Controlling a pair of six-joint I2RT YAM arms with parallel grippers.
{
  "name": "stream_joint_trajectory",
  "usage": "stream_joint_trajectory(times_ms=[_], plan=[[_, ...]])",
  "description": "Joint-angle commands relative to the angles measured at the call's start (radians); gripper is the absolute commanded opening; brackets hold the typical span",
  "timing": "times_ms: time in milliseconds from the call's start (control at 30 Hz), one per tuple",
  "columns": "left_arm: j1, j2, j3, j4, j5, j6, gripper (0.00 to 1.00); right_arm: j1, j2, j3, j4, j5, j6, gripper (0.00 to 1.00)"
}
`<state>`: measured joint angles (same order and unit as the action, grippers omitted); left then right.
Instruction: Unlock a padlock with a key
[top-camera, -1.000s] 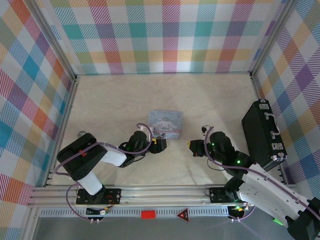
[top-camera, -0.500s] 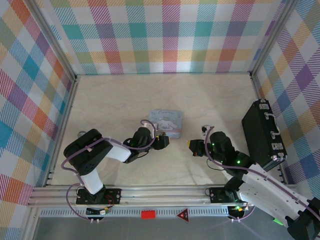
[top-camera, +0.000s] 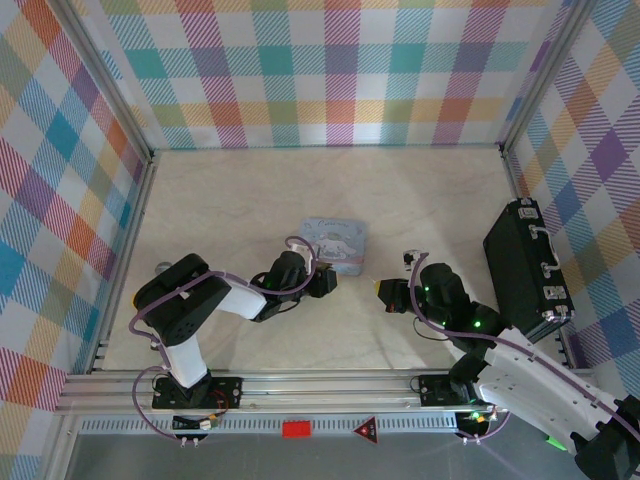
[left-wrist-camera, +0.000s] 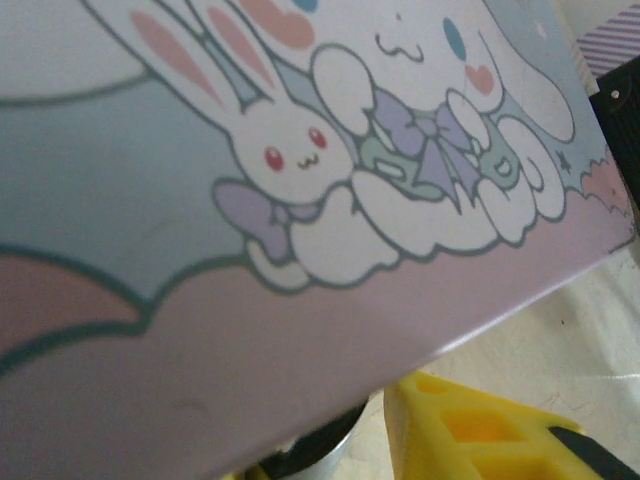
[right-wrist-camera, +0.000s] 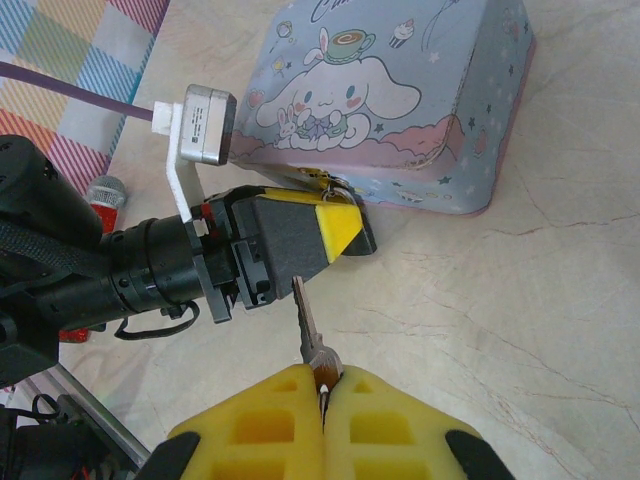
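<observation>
Right gripper (right-wrist-camera: 322, 385) pinching key (right-wrist-camera: 305, 320); left gripper (right-wrist-camera: 350, 232), state unclear, between key and cartoon tin (right-wrist-camera: 420, 110).

The desk (top-camera: 250, 200) is closed in by plaid panels (top-camera: 330, 70) at its far, left and right edges. Its far half is left bare and open. Near the middle, room is taken by a pale blue-pink cartoon-printed tin box (top-camera: 335, 240), with the left gripper (top-camera: 322, 284) set against its near side. A black rectangular case (top-camera: 525, 270) is stood along the right edge; an open strip is left between it and the tin. The short gap between the left gripper and the right gripper (top-camera: 383, 292) is partly crossed by a thin grey metal key (right-wrist-camera: 303, 310) clamped in the right jaws.
</observation>
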<state>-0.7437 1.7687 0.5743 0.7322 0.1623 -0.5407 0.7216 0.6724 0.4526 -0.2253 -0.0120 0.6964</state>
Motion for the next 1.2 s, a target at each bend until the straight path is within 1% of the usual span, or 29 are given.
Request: stream_joint_trajectory(times_ms=[0, 133, 400, 467, 533, 567, 633, 767, 967, 1167], plan=[[0.005, 0.014, 0.008, 0.006, 0.03, 0.01, 0.34, 0.006, -0.009, -0.006, 0.018, -0.008, 0.009, 0.0], [0.005, 0.013, 0.003, 0.01, 0.025, 0.005, 0.26, 0.006, -0.008, -0.014, 0.02, 0.0, 0.009, 0.0], [0.005, 0.008, -0.007, 0.025, 0.017, -0.001, 0.23, 0.006, -0.004, -0.015, 0.021, 0.004, 0.003, 0.0], [0.005, 0.008, -0.008, 0.027, 0.017, -0.004, 0.23, 0.004, 0.0, -0.015, 0.026, 0.003, 0.002, 0.0], [0.005, 0.017, -0.01, 0.05, 0.022, -0.017, 0.3, 0.005, 0.004, -0.015, 0.029, 0.001, 0.003, 0.0], [0.005, 0.031, -0.009, 0.071, 0.034, -0.028, 0.31, 0.006, 0.008, -0.016, 0.033, 0.0, 0.003, 0.0], [0.005, 0.055, 0.002, 0.086, 0.038, -0.044, 0.32, 0.006, 0.017, -0.018, 0.042, -0.003, 0.003, 0.0], [0.005, 0.062, 0.004, 0.084, 0.002, -0.061, 0.35, 0.006, 0.019, -0.025, 0.055, -0.009, 0.006, 0.0], [0.005, 0.066, 0.025, 0.029, -0.046, -0.073, 0.36, 0.006, 0.016, -0.023, 0.052, -0.01, 0.002, 0.0], [0.006, 0.058, 0.018, 0.023, -0.067, -0.075, 0.3, 0.005, 0.019, -0.03, 0.058, -0.021, 0.021, 0.0]])
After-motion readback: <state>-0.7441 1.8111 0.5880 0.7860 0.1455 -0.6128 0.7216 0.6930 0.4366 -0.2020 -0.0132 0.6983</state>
